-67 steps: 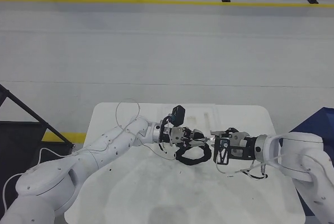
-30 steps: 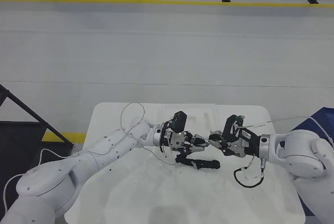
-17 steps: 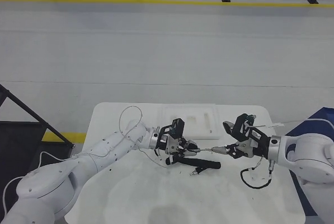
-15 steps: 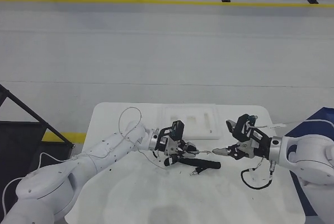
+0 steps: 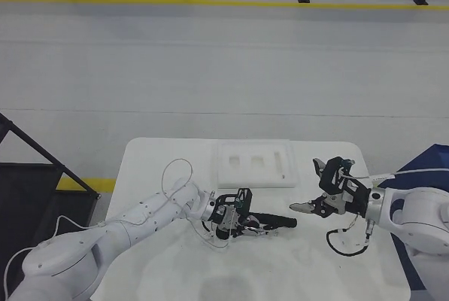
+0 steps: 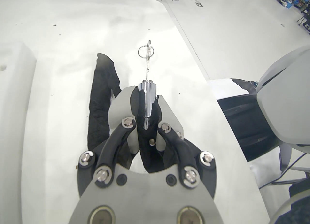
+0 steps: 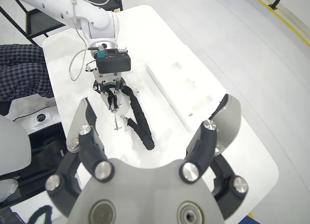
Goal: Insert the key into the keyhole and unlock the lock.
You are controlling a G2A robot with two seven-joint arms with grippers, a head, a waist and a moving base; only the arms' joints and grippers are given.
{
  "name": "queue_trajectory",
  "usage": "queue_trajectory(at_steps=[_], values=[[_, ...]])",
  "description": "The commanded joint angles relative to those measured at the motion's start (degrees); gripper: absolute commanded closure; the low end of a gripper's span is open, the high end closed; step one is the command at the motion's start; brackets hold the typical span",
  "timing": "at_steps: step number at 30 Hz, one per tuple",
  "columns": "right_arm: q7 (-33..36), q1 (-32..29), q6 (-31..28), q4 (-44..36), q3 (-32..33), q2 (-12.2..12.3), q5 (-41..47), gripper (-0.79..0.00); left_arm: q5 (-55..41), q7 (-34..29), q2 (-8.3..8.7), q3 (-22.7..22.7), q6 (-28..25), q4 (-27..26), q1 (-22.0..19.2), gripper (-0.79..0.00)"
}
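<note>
My left gripper [image 6: 144,94] is shut on the chrome cylinder of the lock [image 6: 146,104], low over the table's middle. The silver key [image 6: 147,58] sticks out of the cylinder's end, its ring hanging at the tip. The lock's black sleeved cable [image 6: 101,94] lies on the table beside it, its free end [image 5: 284,222] pointing back toward my left gripper. My right gripper [image 5: 299,207] is open and holds nothing, a short way off from the key. In the right wrist view the left gripper [image 7: 113,104], key [image 7: 117,123] and cable [image 7: 140,123] lie ahead of the spread fingers [image 7: 84,113].
A white foam tray [image 5: 256,165] with recesses lies at the table's back edge. A loose black wire loop [image 5: 344,244] hangs by the right arm. A blue panel [image 5: 438,162] stands off the table's right side. Bare table top [image 5: 284,263] lies in front.
The left gripper has carried the lock toward the table's front and lower. The right gripper has stayed nearly in place and stands open.
</note>
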Motion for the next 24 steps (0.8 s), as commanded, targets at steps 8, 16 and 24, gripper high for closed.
queue_trajectory(at_steps=[8, 16, 24], values=[[-2.95, -0.02, -1.47, 0.86, -0.94, -0.09, -1.94, -0.785, -4.59, -6.43, -1.58, 0.0, 0.0, 0.79, 0.29, -0.785], [-9.11, 3.96, -6.45, 5.19, -3.99, -0.65, -6.62, -0.785, -10.41, -1.57, -0.36, -0.46, 0.0, 0.91, -3.61, -0.785], [-18.26, 13.5, -14.78, 14.15, -8.23, -1.79, -11.89, -0.785, -16.13, 0.68, 3.78, -3.02, 0.0, -0.77, -10.85, -0.785]])
